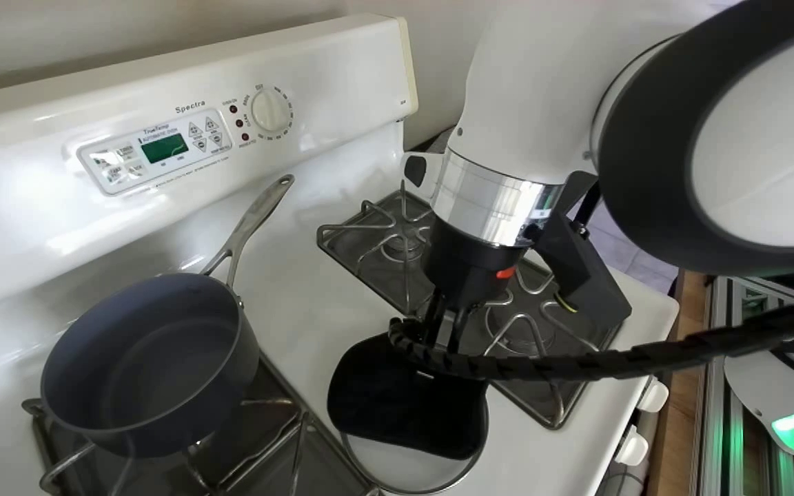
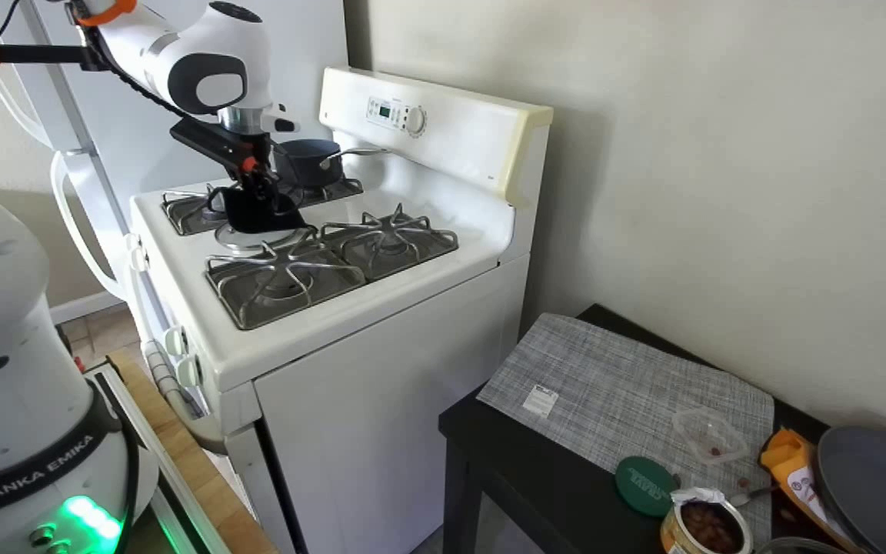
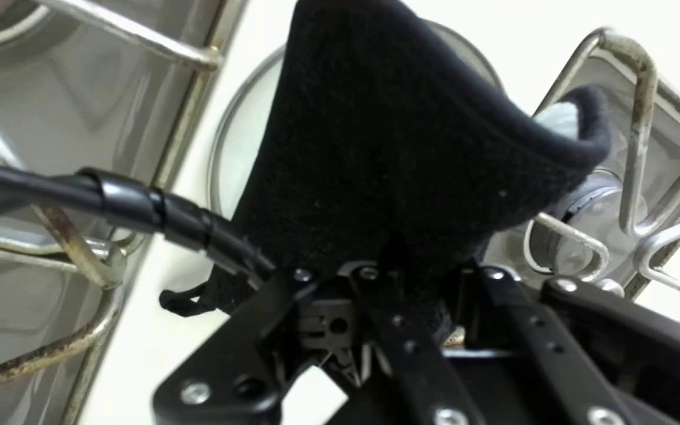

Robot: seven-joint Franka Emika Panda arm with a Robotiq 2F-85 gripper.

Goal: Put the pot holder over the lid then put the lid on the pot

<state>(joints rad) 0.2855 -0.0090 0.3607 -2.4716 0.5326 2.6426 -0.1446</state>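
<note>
The pot holder [image 1: 404, 406], a black cloth pad, lies slanted over much of the clear lid [image 1: 397, 468], which rests on the white stove top. My gripper [image 1: 440, 341] points down at the pad's edge and is shut on it. In the wrist view the pot holder [image 3: 369, 141] spreads out from between the fingers, one corner curled up. Part of the lid [image 3: 248, 141] shows beside it; the lid's handle is hidden. Whether the pad touches the lid all over, I cannot tell. The dark pot [image 1: 149, 358] stands uncovered on a burner, its long handle towards the back panel.
Metal grates [image 2: 281, 277] rise on both sides of the lid. The stove's back panel [image 1: 183, 138] stands behind the pot. A black cable [image 1: 576, 368] hangs across the gripper. A side table [image 2: 466, 423] with a grey mat, a can and a pan stands beside the stove.
</note>
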